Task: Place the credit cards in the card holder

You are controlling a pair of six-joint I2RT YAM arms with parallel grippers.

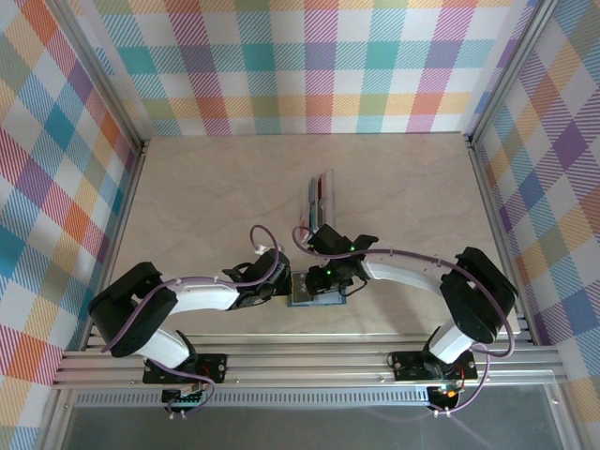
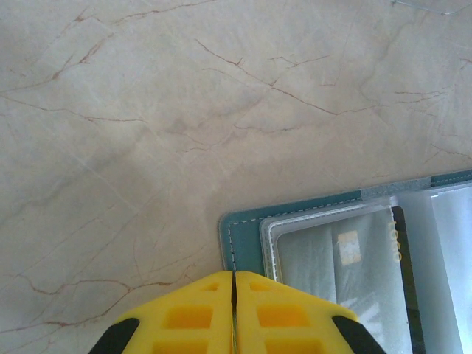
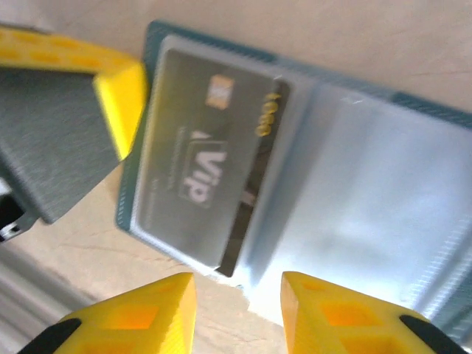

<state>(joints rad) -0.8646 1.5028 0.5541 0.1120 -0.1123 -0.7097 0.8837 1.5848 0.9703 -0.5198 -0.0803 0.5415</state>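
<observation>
Conceivably the card [image 3: 199, 169], mostly inside the holder [image 2: 240, 236] lying open on the tabletop [image 1: 206, 206] at 6 o'clock of the spare cards [image 1: 319, 194], could snag the spread right gripper [image 3: 238, 293] and slide out, or the holder skid if the pressed-together left gripper [image 2: 234, 284] at its corner slips.

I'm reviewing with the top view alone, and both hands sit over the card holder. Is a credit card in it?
Observer: Yes. The right wrist view shows a grey Vip card in a clear sleeve of the open card holder.
Operator: Is it being gripped?
Observer: No. The right hand has its fingers apart, with nothing between them.
Operator: And the other arm?
Observer: The left hand is shut, with its tips at the holder's corner.
</observation>
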